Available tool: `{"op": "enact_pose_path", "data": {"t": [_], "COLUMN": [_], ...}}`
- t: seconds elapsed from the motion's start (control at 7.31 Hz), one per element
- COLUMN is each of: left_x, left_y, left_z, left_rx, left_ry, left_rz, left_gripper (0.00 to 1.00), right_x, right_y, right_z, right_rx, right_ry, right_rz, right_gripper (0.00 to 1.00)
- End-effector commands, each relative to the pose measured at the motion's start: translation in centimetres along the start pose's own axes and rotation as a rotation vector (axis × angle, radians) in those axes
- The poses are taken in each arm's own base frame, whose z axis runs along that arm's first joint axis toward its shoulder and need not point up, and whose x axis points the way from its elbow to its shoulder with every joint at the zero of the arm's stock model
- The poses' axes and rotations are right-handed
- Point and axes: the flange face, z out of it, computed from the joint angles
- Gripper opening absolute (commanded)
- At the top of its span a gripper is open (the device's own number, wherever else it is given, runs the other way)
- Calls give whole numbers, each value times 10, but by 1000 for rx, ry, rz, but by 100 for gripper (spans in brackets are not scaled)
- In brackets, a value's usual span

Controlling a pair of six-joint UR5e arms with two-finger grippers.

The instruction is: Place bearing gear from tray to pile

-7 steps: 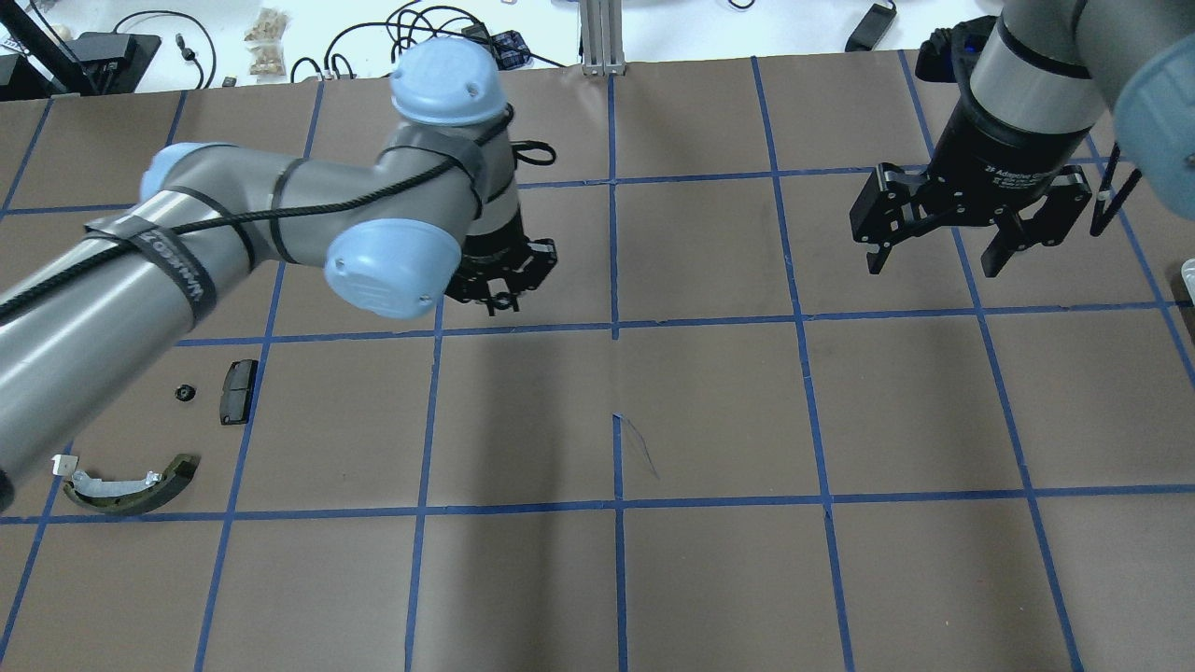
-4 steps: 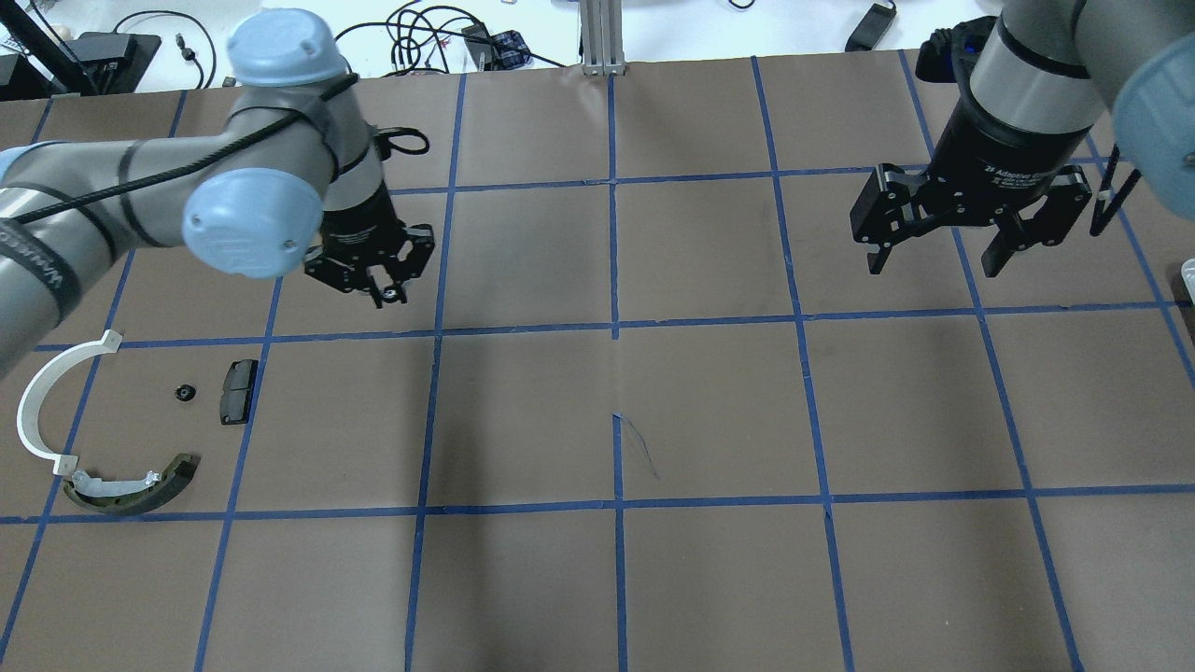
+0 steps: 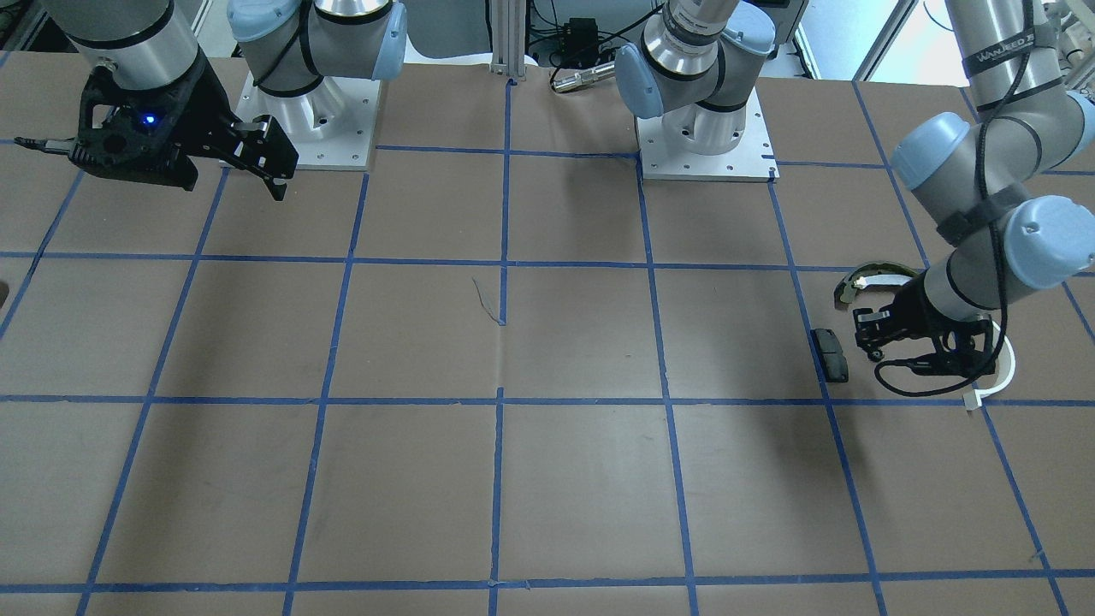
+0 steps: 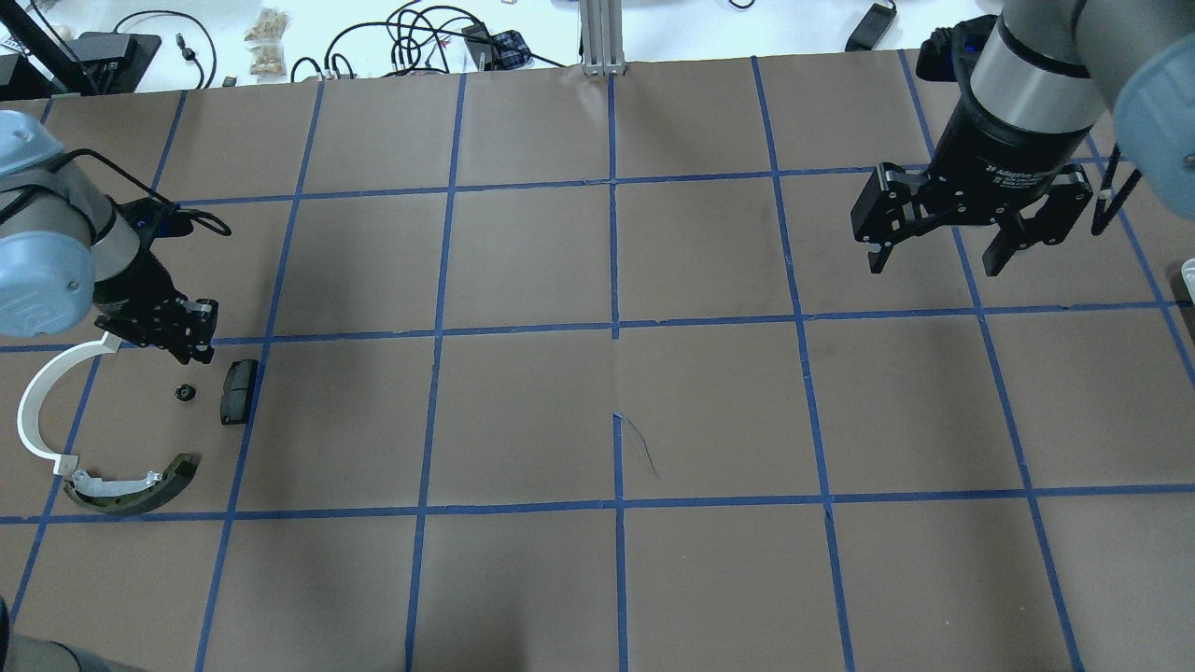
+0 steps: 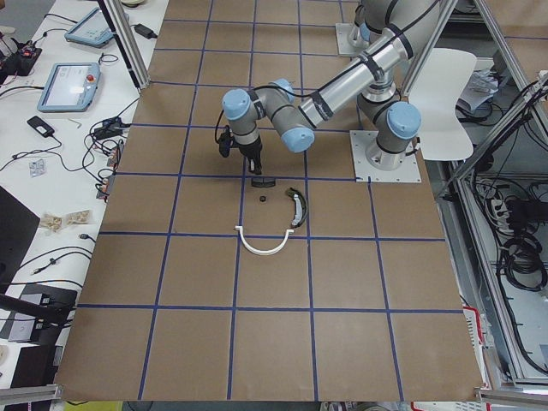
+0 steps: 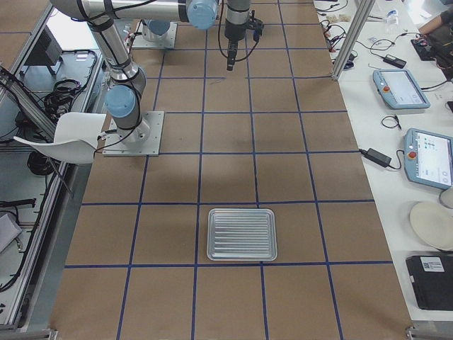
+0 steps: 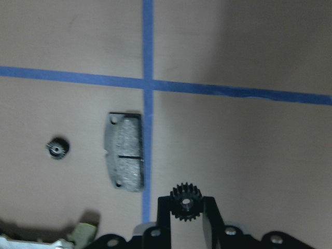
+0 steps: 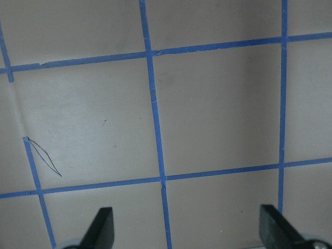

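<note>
Left gripper (image 4: pixel 189 340) is pinching the bearing gear (image 7: pixel 182 201) between its fingertips, teeth showing clear in the wrist view. A second ago it was out over the middle of the counter (image 4: pixel 616 579). Half a second ago it was partway across. Now it hangs at the far edge of the pile. So the carry is basically done and what's left is lowering and letting go.

- Tray (image 6: pixel 241 234): well away from this gripper, down at the right arm's end of the counter. It shows only in the right-side view.
- White plastic arc (image 4: pixel 31 403): on the gripper's outboard side, its upper tip just beside the gripper body. The arm covered it a second ago and it now shows whole.
- Olive shoe-shaped piece (image 4: pixel 138 487): farther off, toward the robot's base from the gripper, touching or nearly touching the arc's lower end.
- Black pad (image 7: pixel 124 151): near, toward the base and slightly inboard, lying flat on a tape line.
- Small black gear (image 7: pixel 56 149): already on the counter, beside the pad on its outboard side, apart from it.

My read: the bare spot under the gripper sits between the arc tip and the pad, fine for a drop. Watch for the gear rolling on release.

Right gripper (image 4: pixel 934 264) is spread wide with nothing in it, parked well across the counter. It hasn't moved over the last second.
</note>
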Motion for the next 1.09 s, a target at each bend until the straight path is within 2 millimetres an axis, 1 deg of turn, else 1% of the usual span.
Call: {"op": "enact_pose_path", "data": {"t": [0.0, 0.14, 0.27, 0.41, 0.55, 0.68, 0.82, 0.96], "left_x": [-64, -67, -62, -54, -51, -60, -68, -69], "left_y": [11, 9, 16, 27, 30, 26, 23, 22], "left_z": [29, 41, 53, 58, 62, 51, 44, 43], "left_rx": [36, 36, 14, 7, 3, 13, 2, 4], "left_ry": [-12, -18, -3, 3, 10, -46, -86, -88], "left_rz": [39, 39, 39, 34, 37, 36, 28, 29], "left_gripper": [0, 0, 0, 0, 0, 5, 5, 5], "right_x": [0, -1, 0, -2, -2, -2, -2, -2], "right_y": [2, 0, 2, 1, 1, 2, 2, 2], "right_z": [0, -4, -1, -3, -12, -9, -11, -10], "right_rx": [2, 17, 6, 13, 33, 22, 32, 29], "right_ry": [0, -6, -4, -20, -25, -23, -24, -22], "right_rz": [2, -8, -1, 1, 1, 1, -8, -11], "right_gripper": [100, 100, 100, 100, 100, 100, 100, 100]}}
